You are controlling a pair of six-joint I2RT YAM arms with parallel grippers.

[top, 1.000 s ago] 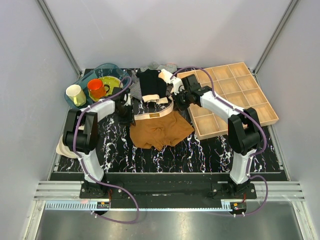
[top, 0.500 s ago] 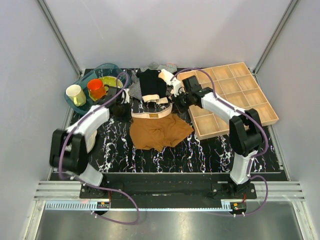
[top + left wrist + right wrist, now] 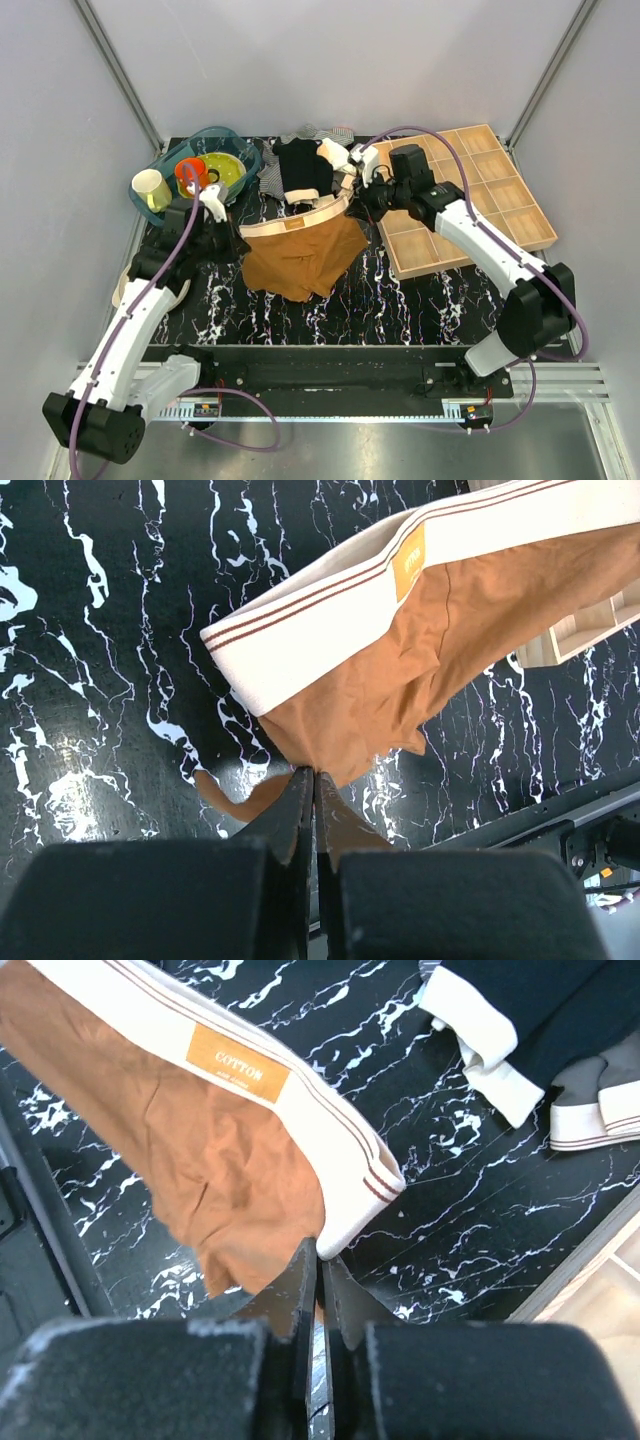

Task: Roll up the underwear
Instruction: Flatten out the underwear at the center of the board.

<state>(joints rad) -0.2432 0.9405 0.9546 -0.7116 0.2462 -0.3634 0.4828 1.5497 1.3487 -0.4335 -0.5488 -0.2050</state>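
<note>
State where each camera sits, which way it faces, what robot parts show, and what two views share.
Top external: above and behind the robot, looking down on the table; both arms show, holding the underwear.
Left wrist: on that arm, looking down past the left gripper, shut on the underwear.
Right wrist: on that arm, looking down past the right gripper, shut at the waistband's end.
Shared: both wrist views show the waistband.

The pale waistband (image 3: 312,1125) of the rust-brown underwear (image 3: 225,1175) carries a small orange label (image 3: 238,1063), which in the right wrist view reads "COTTON" in white capital letters. Under this word there is one more line, too small to read. In the left wrist view the label is turned sideways and its letters cannot be read.
</note>
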